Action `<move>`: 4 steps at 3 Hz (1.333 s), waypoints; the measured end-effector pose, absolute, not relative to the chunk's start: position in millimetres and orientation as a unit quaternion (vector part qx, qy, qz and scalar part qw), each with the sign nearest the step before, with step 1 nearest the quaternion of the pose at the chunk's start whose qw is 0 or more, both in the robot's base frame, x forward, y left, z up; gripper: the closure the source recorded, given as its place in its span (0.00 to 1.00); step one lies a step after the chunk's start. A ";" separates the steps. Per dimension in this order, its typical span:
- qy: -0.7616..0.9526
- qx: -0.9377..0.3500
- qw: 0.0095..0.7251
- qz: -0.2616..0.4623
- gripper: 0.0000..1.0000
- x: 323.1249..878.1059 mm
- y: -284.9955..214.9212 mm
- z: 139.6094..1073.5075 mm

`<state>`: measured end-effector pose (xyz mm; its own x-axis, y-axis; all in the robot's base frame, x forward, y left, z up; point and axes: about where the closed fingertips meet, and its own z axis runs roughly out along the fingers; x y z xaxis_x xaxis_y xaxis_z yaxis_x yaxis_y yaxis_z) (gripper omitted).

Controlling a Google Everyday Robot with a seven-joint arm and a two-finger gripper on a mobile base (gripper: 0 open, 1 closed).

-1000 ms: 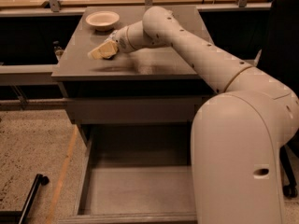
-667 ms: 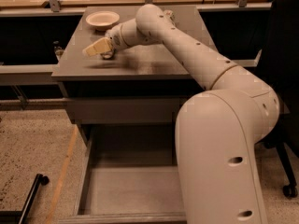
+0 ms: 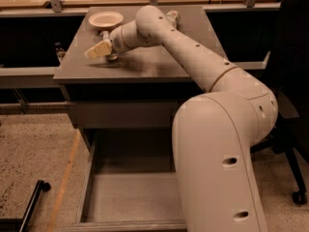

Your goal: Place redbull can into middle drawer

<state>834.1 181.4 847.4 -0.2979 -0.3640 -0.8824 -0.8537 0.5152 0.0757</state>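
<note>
My gripper (image 3: 98,50) is low over the left part of the cabinet top (image 3: 145,64), just in front of a white bowl (image 3: 105,19). A small shiny metal end, which looks like the redbull can (image 3: 112,57), shows right under the gripper on the top; most of the can is hidden by the gripper. I cannot tell if it is held. The middle drawer (image 3: 130,199) is pulled out below, a long grey tray with low side walls and nothing in it that I can see; my arm hides its right part.
Another can (image 3: 173,17) stands at the back of the cabinet top, partly behind my arm. A black office chair (image 3: 294,105) is at the right. A black bar (image 3: 31,202) lies on the speckled floor at the left.
My arm has swung left across the view, and the gripper has moved slightly left over the cabinet top. The bowl and the drawer have not moved.
</note>
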 end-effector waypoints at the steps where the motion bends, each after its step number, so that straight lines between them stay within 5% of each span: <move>1: 0.755 -0.405 0.437 0.273 0.42 832.2 178.5 848.9; 3: 0.757 -0.401 0.448 0.258 0.89 810.6 151.0 857.6; 4: 0.752 -0.421 0.437 0.257 1.00 771.1 120.4 859.1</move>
